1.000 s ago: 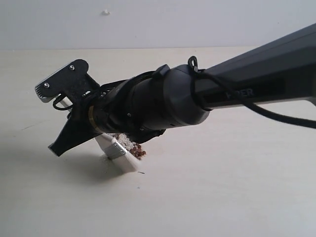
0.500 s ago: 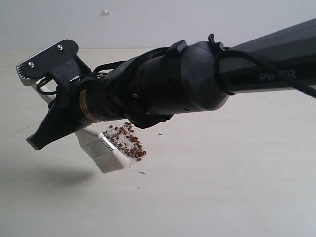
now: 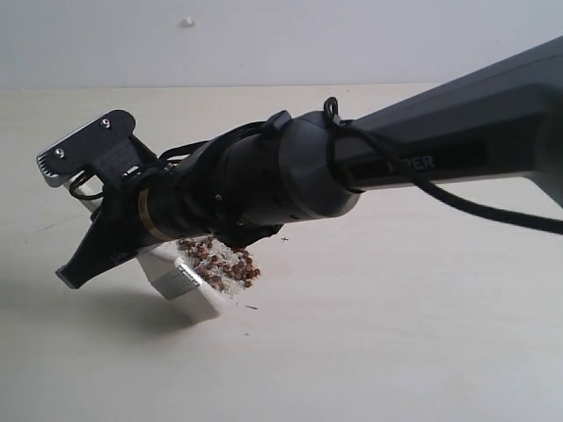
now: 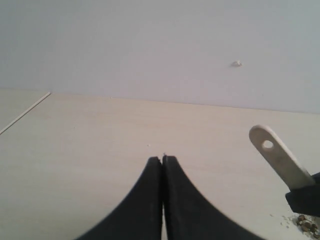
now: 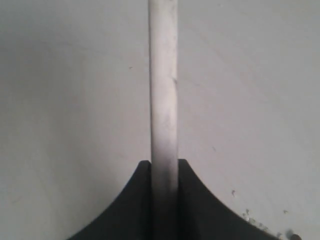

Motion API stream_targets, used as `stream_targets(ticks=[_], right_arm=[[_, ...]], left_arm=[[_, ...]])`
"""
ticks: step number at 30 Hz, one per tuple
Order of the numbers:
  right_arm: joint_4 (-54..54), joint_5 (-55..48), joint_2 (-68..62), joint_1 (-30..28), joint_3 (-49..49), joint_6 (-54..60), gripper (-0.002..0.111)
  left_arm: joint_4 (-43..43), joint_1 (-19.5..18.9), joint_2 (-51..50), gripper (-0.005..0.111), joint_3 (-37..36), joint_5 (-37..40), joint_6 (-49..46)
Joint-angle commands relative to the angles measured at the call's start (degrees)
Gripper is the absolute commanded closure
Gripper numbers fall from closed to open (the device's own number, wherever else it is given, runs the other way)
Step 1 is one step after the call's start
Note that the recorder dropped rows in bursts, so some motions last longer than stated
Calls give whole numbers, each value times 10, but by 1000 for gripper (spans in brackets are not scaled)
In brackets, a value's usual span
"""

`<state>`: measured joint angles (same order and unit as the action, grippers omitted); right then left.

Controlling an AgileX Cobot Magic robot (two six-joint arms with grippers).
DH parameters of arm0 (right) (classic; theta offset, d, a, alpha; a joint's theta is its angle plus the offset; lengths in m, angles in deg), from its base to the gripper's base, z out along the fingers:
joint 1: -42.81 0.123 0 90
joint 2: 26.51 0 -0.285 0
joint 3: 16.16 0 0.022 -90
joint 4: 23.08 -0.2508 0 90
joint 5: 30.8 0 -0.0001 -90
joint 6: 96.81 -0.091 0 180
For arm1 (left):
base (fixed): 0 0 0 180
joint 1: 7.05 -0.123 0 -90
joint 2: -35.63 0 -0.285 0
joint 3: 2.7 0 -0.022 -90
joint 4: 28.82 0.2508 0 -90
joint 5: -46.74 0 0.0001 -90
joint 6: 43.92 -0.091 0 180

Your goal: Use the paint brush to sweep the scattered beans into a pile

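Wooden paint brush (image 3: pixel 180 281) is dropping back down beside the pile (image 3: pixel 220 260) on the tabletop (image 3: pixel 396 343), tidying the beans (image 3: pixel 242 268). I am squeezing its handle in my right pincer (image 5: pixel 164 167); my left pincer (image 4: pixel 162 160) is staying clenched, empty.

R arm (image 3: pixel 290 180) hides most of paint brush (image 3: pixel 183 280) & back of pile (image 3: pixel 227 264).

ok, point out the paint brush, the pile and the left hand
paint brush (image 4: pixel 282 162), left wrist view, on the wooden handle near its hole.
pile (image 3: pixel 227 262), exterior view, middle of the heap.
left hand (image 4: pixel 162 159), left wrist view, between the shut fingertips.
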<state>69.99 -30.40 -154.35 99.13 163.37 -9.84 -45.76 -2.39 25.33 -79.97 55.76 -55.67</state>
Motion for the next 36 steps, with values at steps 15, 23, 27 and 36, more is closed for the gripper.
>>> stream_targets(ticks=[15, 23, 27, 36], right_arm=[[-8, -58, 23, -3, 8, 28, 108], [-13, -47, 67, -3, 8, 28, 108], [-27, -23, 53, -3, 9, 24, 108], [-32, -12, -26, -3, 70, 24, 108]], left_arm=[[-3, 0, 4, 107, 0, -1, 0], [-3, 0, 4, 107, 0, -1, 0], [-3, 0, 4, 107, 0, -1, 0], [-3, 0, 4, 107, 0, -1, 0]])
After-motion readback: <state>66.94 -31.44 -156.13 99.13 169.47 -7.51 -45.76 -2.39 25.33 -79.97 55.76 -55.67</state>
